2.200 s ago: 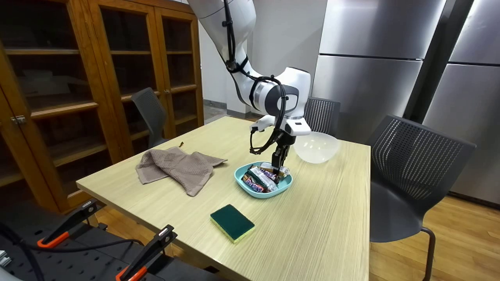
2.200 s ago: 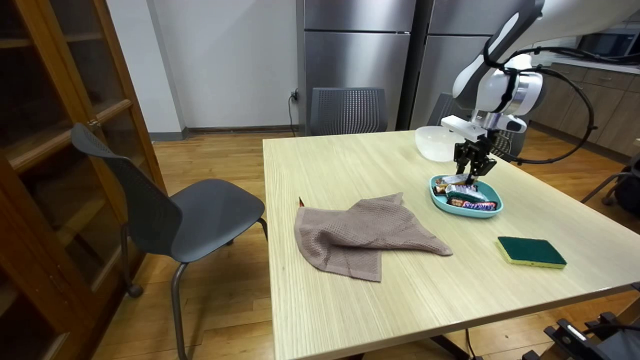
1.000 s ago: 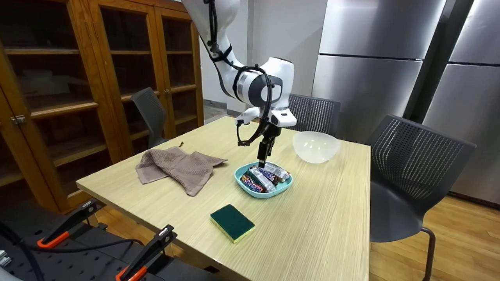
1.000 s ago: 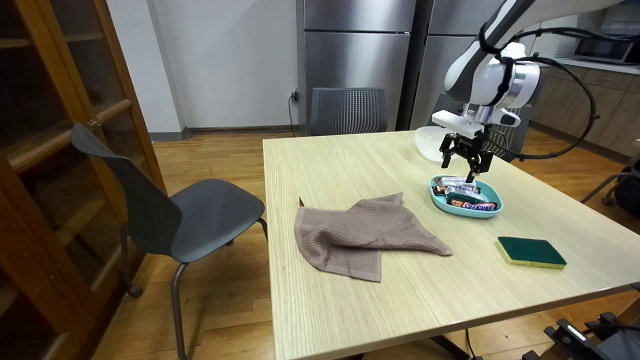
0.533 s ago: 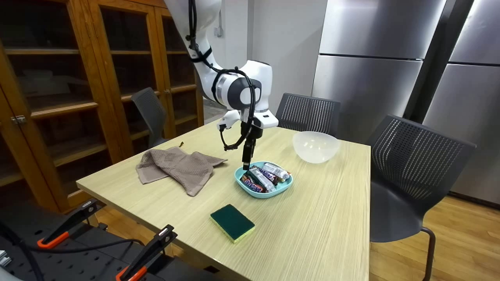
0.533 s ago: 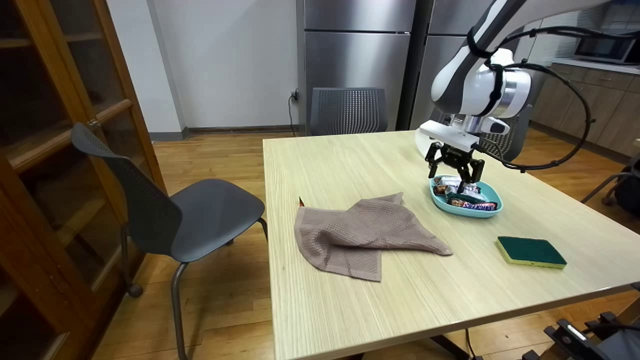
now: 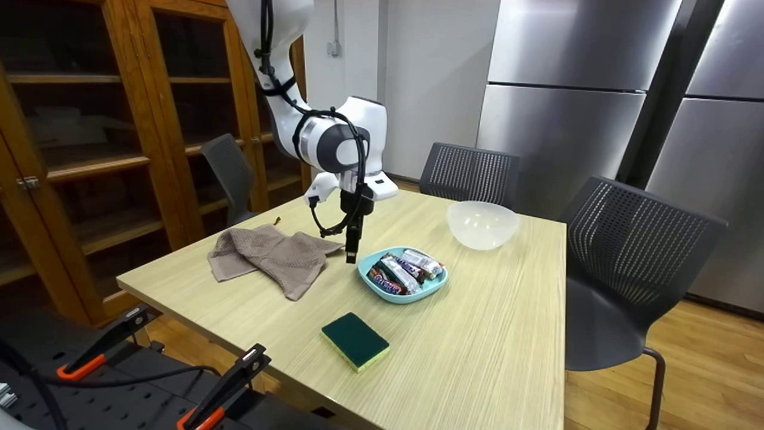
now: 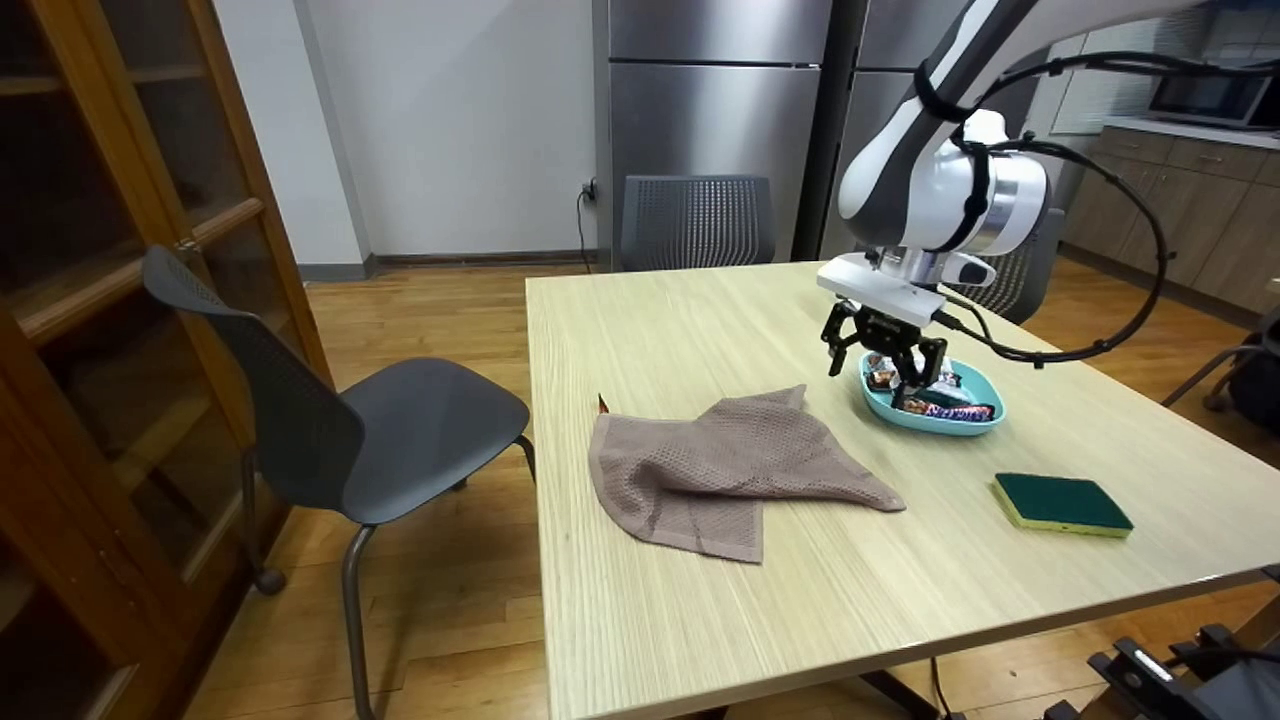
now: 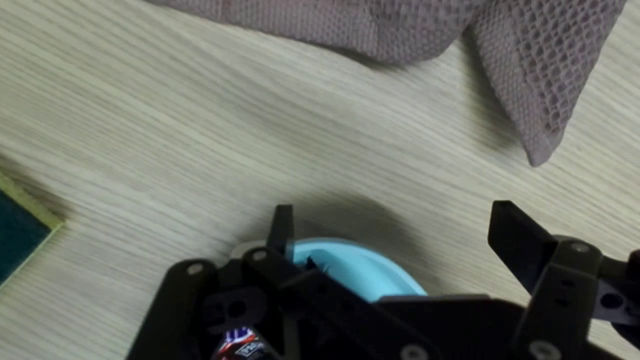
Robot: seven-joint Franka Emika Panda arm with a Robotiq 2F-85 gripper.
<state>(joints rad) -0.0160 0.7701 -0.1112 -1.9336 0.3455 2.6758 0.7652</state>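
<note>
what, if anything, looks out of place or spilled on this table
The crumpled brown textured cloth lies bunched, not flat, and a small dark pointed thing shows by its edge in both exterior views, too small to identify. Nothing looks spilled: the wrapped candy bars sit inside the turquoise rounded dish.

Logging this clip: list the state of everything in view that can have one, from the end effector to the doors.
End effector: open, holding nothing.
Blue dish: upright, loaded.
Candy bars: wrapped, lying in the dish.
Cloth: rumpled, unevenly spread.
Sponge: flat, green side up.
White bowl: upright; contents unclear.
Cabinet doors: shut.
Refrigerator doors: shut.
</note>
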